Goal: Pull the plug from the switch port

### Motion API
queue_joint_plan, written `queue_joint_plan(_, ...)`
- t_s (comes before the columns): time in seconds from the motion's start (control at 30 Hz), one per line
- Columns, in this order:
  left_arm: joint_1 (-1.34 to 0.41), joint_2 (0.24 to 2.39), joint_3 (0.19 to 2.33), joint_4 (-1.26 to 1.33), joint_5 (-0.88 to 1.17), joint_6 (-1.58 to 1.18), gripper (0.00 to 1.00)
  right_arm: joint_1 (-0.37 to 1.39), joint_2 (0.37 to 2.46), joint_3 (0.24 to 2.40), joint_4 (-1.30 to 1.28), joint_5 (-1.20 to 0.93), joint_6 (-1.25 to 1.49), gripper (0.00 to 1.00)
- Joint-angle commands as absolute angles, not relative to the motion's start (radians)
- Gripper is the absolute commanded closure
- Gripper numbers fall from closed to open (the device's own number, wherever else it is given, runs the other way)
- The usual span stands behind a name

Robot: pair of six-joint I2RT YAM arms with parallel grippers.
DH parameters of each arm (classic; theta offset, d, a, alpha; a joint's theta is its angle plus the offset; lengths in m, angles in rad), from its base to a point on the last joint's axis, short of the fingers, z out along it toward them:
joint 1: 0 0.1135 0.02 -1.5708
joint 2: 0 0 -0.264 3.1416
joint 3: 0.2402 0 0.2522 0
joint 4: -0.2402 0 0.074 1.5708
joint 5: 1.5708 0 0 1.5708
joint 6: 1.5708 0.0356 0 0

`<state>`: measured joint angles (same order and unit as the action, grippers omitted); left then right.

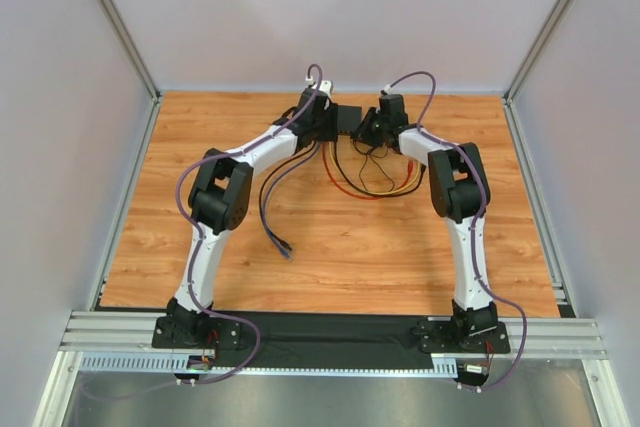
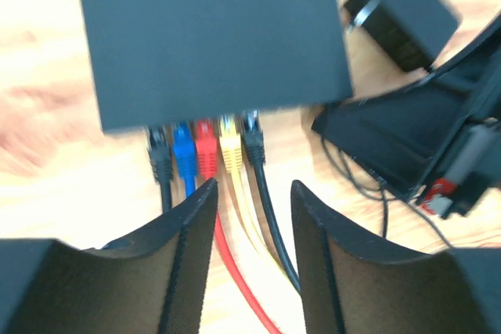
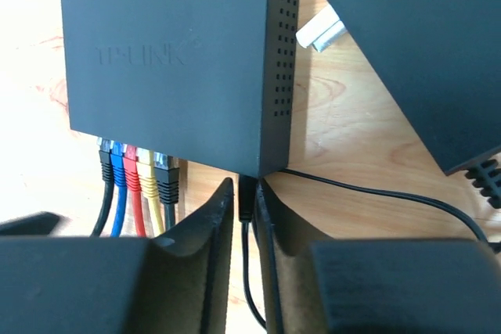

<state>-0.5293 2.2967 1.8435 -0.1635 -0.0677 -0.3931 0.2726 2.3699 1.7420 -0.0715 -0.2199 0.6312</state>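
The switch point(image 1: 348, 119) is a flat black box at the far middle of the table. In the left wrist view, a row of plugs sits in the near side of the switch point(image 2: 211, 37): black point(image 2: 159, 156), blue point(image 2: 183, 154), red point(image 2: 205, 150), yellow point(image 2: 230, 146) and black point(image 2: 252, 137). My left gripper point(image 2: 252, 193) is open just short of them, in line with the yellow and right black cables. My right gripper point(image 3: 245, 187) is shut on a thin black power plug point(image 3: 246, 192) seated at the near right corner of the switch point(image 3: 172, 52).
A smaller black power adapter point(image 2: 403, 9) with a thin black wire lies right of the switch; it also shows in the right wrist view point(image 3: 423, 44). Loose network cables point(image 1: 345, 182) trail toward me over the wooden table point(image 1: 330, 257). Grey walls enclose the table.
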Motion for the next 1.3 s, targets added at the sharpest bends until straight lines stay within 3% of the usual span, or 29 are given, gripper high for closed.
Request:
queue_joint_plan(0.0, -0.529, 2.221, 1.858, -0.084, -0.068, -0.299, 0.49, 0.259, 2.393, 1.781, -0.097, -0.251, 0.605, 0.82)
queue_joint_plan(0.27, -0.54, 2.217, 1.927, -0.103, 0.101, -0.013, 0.43, 0.224, 2.401, 1.818, -0.178, -0.405, 0.489, 0.88)
queue_joint_plan(0.33, -0.546, 2.226, 1.94, -0.11, 0.124, 0.024, 0.42, 0.222, 2.396, 1.815, -0.205, -0.422, 0.456, 0.95)
queue_joint_plan(0.43, -0.575, 2.25, 1.977, -0.144, 0.085, 0.133, 0.41, 0.222, 2.391, 1.815, -0.238, -0.452, 0.416, 0.95)
queue_joint_plan(0.6, -0.62, 2.273, 1.924, -0.103, 0.026, 0.32, 0.38, 0.216, 2.372, 1.793, -0.291, -0.511, 0.371, 0.93)
queue_joint_plan(0.87, -0.621, 2.29, 1.904, -0.083, 0.112, 0.316, 0.38, 0.195, 2.301, 1.664, -0.282, -0.482, 0.356, 0.9)
queue_joint_plan(0.97, -0.623, 2.304, 1.898, -0.087, 0.081, 0.345, 0.37, 0.19, 2.298, 1.652, -0.259, -0.466, 0.38, 0.85)
queue_joint_plan(1.0, -0.623, 2.307, 1.902, -0.095, 0.077, 0.356, 0.38, 0.189, 2.298, 1.651, -0.25, -0.465, 0.387, 0.79)
queue_joint_plan(1.1, -0.621, 2.321, 1.908, -0.126, 0.052, 0.396, 0.38, 0.189, 2.281, 1.631, -0.227, -0.462, 0.397, 0.7)
queue_joint_plan(1.27, -0.623, 2.385, 1.989, -0.21, 0.057, 0.417, 0.37, 0.19, 2.246, 1.595, -0.219, -0.42, 0.396, 0.68)
